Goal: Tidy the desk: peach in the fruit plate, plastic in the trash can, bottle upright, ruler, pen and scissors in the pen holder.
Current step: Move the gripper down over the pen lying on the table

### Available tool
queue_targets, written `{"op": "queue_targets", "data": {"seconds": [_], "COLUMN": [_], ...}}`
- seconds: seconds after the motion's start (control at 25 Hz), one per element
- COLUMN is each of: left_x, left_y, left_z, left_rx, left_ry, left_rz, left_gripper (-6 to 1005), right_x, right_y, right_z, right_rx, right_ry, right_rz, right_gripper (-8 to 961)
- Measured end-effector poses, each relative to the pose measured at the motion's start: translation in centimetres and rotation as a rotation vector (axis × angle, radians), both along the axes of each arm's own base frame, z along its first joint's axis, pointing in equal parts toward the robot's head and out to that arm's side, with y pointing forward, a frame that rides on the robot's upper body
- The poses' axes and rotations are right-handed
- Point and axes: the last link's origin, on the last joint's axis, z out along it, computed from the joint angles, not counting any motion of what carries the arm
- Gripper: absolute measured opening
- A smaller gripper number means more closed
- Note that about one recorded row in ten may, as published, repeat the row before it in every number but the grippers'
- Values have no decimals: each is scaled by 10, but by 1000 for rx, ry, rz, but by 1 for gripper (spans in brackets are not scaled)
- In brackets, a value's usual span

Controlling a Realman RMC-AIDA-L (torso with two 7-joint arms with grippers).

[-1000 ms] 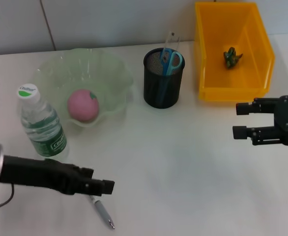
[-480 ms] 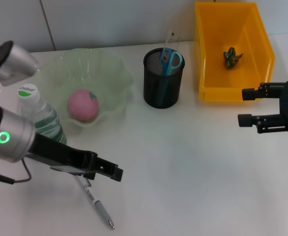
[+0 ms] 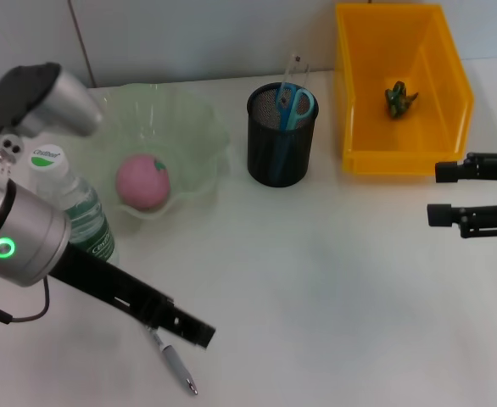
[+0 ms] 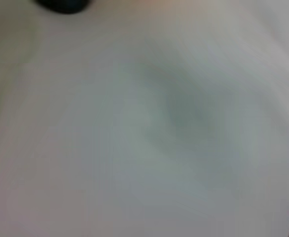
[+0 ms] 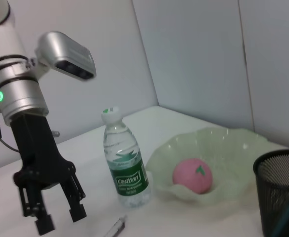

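A silver pen (image 3: 173, 362) lies on the white table near the front left, also seen as the pen (image 5: 116, 228). My left gripper (image 3: 199, 331) hovers just above its upper end, and the left gripper (image 5: 60, 219) is open with nothing in it. The pink peach (image 3: 142, 181) rests in the green fruit plate (image 3: 199, 127). The bottle (image 3: 69, 208) stands upright beside the plate. The black mesh pen holder (image 3: 280, 148) holds blue-handled scissors (image 3: 293, 103) and a clear ruler (image 3: 296, 66). Green plastic (image 3: 399, 97) lies in the yellow trash can (image 3: 360, 119). My right gripper (image 3: 446, 192) hangs open at the right edge.
A wall runs close behind the table. The left arm's silver body (image 3: 15, 229) stands over the bottle and the plate's left side. The left wrist view gives only a blurred white surface.
My left arm has risen and tilted steeply down, its gripper shifting a little right over the pen's upper end. The right gripper has drifted right toward the table edge.
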Motion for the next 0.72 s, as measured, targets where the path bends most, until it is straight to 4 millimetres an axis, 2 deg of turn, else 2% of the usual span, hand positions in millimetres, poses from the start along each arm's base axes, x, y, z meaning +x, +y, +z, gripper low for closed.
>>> {"op": "queue_targets", "data": {"seconds": [0.04,0.08,0.12,0.16,0.2,0.24,0.28,0.32,0.36,0.4,0.44,0.48,0.52,0.6,0.72], "left_x": [0,4,4,7,17,17,26,26,32,42,42,50,50,58,61], "left_y": [0,1,1,3,8,8,12,12,13,14,14,11,11,3,-2], "left_z": [0,0,0,1,3,3,3,3,3,4,4,5,5,6,4], "left_rx": [0,-29,-29,-39,-60,-60,-84,-84,-106,-150,-150,-197,-197,-273,-314], "left_ry": [0,-9,-9,-20,-33,-33,-35,-35,-37,-43,-43,-63,-63,-91,-93], "left_rz": [0,-125,-125,-208,-378,-378,-503,-503,-580,-714,-714,-821,-821,-975,-1058], "left_gripper": [802,802,802,802,802,802,803,803,803,803,803,803,804,804,804], "right_x": [0,4,5,5,8,8,9,9,9,9,9,9,9,6,2], "right_y": [0,-3,-5,-5,-8,-9,-10,-10,-11,-11,-11,-11,-10,-5,2], "right_z": [0,-2,-3,-3,-5,-6,-7,-7,-7,-8,-8,-8,-8,-5,-1], "right_rx": [0,-11,-16,-16,-24,-28,-35,-35,-43,-60,-60,-67,-69,-77,-87], "right_ry": [0,-2,0,0,8,12,15,15,14,12,12,10,8,-4,-21], "right_rz": [0,-21,-33,-33,-53,-62,-72,-72,-84,-99,-99,-101,-100,-93,-94], "right_gripper": [759,759,759,759,759,759,759,759,759,759,759,759,759,759,759]}}
